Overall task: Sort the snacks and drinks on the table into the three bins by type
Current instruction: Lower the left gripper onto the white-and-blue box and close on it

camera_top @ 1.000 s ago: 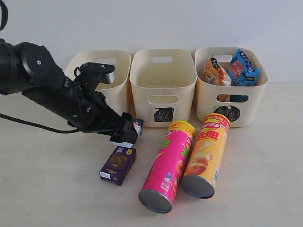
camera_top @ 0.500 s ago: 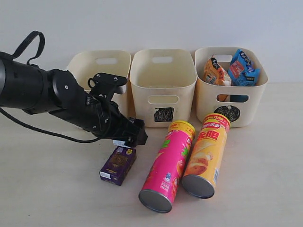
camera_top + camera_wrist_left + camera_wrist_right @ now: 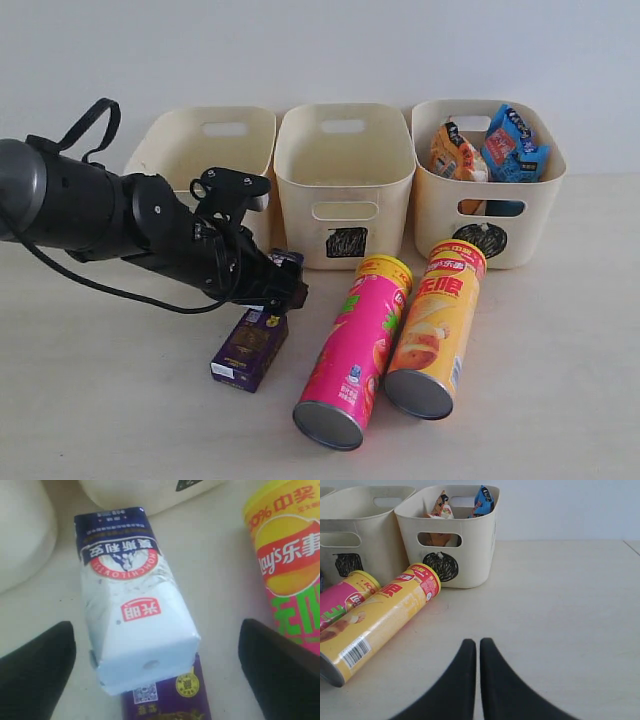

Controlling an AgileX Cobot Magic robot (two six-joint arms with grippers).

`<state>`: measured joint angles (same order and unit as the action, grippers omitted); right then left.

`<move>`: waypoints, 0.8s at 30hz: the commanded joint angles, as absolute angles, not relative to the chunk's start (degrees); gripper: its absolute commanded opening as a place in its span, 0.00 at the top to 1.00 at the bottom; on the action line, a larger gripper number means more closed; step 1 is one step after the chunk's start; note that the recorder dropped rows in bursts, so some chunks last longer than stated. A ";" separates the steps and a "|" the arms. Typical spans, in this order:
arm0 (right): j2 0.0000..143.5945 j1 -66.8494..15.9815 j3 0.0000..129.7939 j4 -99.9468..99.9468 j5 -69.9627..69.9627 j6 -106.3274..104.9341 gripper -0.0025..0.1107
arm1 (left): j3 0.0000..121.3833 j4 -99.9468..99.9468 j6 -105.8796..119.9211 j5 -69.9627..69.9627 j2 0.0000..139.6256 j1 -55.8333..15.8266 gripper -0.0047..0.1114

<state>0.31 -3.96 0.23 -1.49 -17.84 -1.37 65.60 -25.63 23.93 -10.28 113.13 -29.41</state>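
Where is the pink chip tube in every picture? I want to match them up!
Exterior view: the pink cardboard chip tube lies low in the middle, beside the yellow-orange chip tube.
Left wrist view: the tube's yellow-rimmed end is cut off at the picture's edge, across from the white-and-blue carton.
Right wrist view: a pink part shows at the edge.
Shared landmark: the middle cream plastic tub with its black scribble.
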 commanded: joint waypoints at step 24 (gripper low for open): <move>0.00 -3.97 0.00 -1.98 -16.29 -1.63 0.98 | 66.06 -24.76 24.30 -12.44 108.61 -29.82 0.93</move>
